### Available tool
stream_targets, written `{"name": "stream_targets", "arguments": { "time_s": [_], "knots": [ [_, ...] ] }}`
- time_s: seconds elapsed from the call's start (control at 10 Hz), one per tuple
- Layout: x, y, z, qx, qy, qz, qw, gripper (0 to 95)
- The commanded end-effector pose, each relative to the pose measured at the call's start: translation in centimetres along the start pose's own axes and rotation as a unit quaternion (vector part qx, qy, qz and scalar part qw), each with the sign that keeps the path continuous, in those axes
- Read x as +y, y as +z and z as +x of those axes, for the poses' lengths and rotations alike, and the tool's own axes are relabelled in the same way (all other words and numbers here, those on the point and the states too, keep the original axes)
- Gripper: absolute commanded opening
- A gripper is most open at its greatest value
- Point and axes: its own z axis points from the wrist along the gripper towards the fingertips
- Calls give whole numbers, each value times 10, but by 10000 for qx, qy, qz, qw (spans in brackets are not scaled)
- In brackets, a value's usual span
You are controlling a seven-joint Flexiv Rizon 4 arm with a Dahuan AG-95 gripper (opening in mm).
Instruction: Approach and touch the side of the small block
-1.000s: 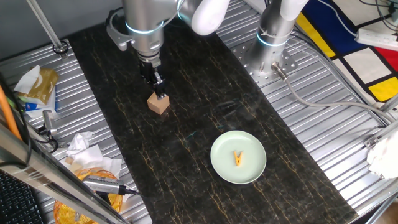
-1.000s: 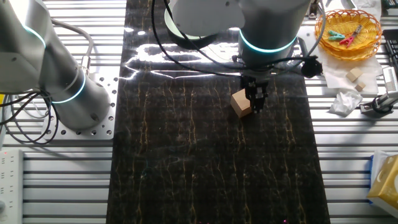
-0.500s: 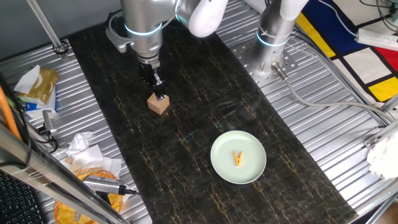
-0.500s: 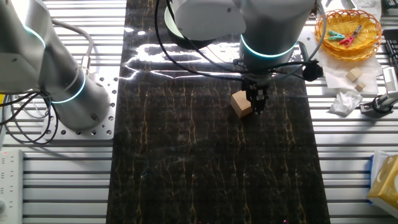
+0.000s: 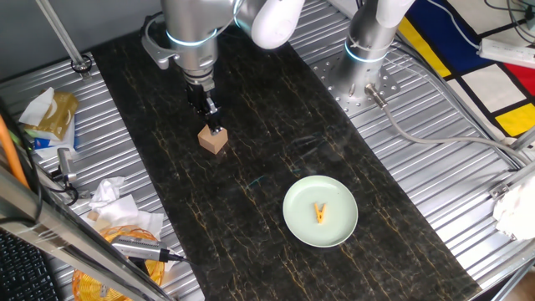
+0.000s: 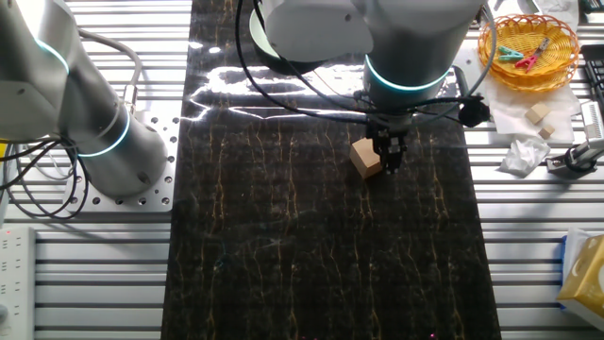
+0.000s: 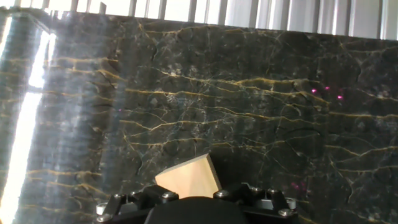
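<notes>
We saw the small block (image 5: 213, 140) resting on the dark marbled mat (image 5: 276, 167) toward the far end from the pale green plate (image 5: 320, 211), well apart from it. The gripper (image 5: 216, 126) pointed down with its tip above the block's upper edge; from one fixed view it sat just behind and above the cube, not touching it. From the other fixed view the gripper (image 6: 389, 161) stood right beside the small block (image 6: 367, 158), on the side toward the yellow basket (image 6: 528, 47). In the hand view the block (image 7: 189, 179) lay just ahead of the black gripper body at the lower edge. The fingers looked drawn together with nothing between them, though we could not tell for certain. A yellow clothespin (image 5: 320, 214) lay on the plate.
</notes>
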Motion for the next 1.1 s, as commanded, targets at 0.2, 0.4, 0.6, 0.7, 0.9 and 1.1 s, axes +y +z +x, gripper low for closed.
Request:
{"name": "stream_targets", "arguments": {
  "time_s": [0.2,0.4,0.6,0.7,0.9,1.1],
  "knots": [
    [0,1,0,25,-1,-41,10000,760],
    [1,2,0,12,0,-95,10000,760],
    [2,5,-1,-2,44,-222,9997,760],
    [3,6,-1,-7,58,-257,9997,760],
    [4,10,-1,-10,19,-261,9997,760],
    [3,13,-1,-8,-16,-266,9996,760]
  ]
}}
